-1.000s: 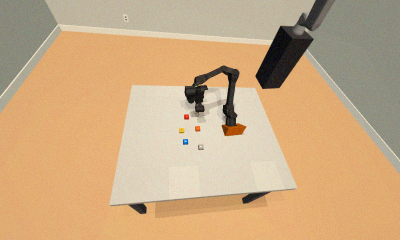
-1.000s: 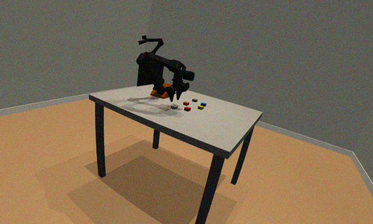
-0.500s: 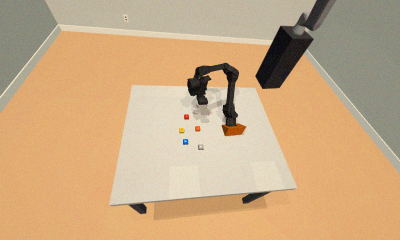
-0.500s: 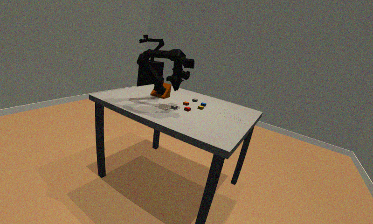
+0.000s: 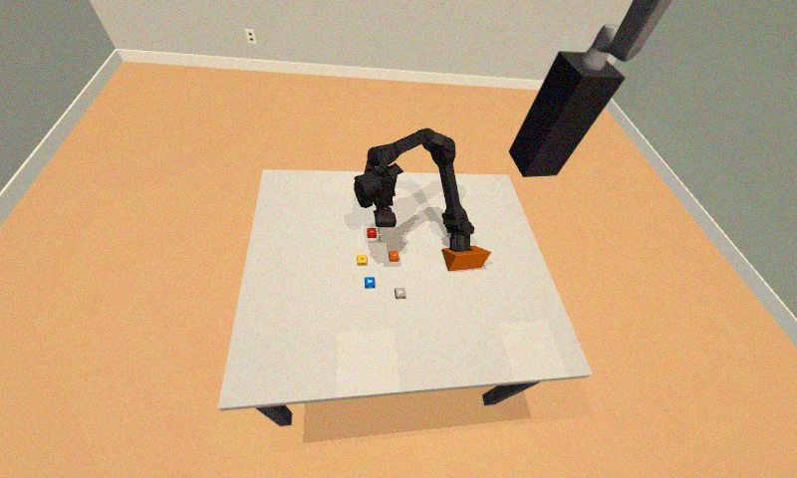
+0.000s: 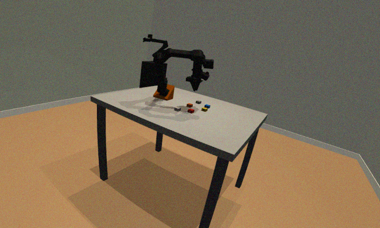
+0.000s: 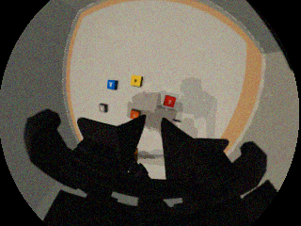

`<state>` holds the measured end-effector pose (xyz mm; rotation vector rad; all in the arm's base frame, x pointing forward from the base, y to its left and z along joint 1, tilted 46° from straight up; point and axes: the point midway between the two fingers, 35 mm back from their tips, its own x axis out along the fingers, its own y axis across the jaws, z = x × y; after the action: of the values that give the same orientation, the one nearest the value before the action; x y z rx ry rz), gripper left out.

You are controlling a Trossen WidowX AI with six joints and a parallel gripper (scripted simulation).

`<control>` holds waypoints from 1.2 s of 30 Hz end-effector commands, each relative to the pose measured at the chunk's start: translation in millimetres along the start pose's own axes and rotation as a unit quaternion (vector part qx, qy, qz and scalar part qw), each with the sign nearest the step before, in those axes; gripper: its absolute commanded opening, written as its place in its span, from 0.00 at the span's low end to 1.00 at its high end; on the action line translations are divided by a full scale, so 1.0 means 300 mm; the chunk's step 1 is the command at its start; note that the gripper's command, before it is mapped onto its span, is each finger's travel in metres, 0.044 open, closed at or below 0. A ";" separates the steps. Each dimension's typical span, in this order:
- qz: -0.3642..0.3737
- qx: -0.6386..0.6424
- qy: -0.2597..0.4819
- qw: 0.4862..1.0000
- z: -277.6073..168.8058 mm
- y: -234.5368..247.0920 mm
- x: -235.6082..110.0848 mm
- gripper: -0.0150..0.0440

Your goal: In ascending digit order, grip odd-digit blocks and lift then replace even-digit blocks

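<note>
A bare test room set up for robot trials

Plain grey walls point(image 5: 29, 89), a pale skirting board point(image 5: 308, 66) and a flat orange floor point(image 5: 124, 248) enclose one square white table on dark legs point(image 6: 234, 124). A black jointed arm on an orange wedge base point(image 5: 465, 258) stands at its far side, a black box with a grey arm on top stands beside the table, and a white wall socket point(image 5: 250, 35) marks the far wall.

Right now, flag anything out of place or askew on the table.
Nothing stands out. The grey block, red block and the others sit flat and apart on the table; the claw hangs shut and empty above them.
</note>
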<state>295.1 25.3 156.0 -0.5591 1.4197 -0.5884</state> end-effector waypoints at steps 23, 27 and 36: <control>-0.023 0.028 0.025 0.999 0.126 0.512 0.346 0.86; -0.023 0.028 0.025 0.999 0.126 0.512 0.349 0.93; -0.023 0.028 0.025 0.999 0.125 0.510 0.396 0.93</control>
<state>346.3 63.8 -27.9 -0.5301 1.4331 -0.6780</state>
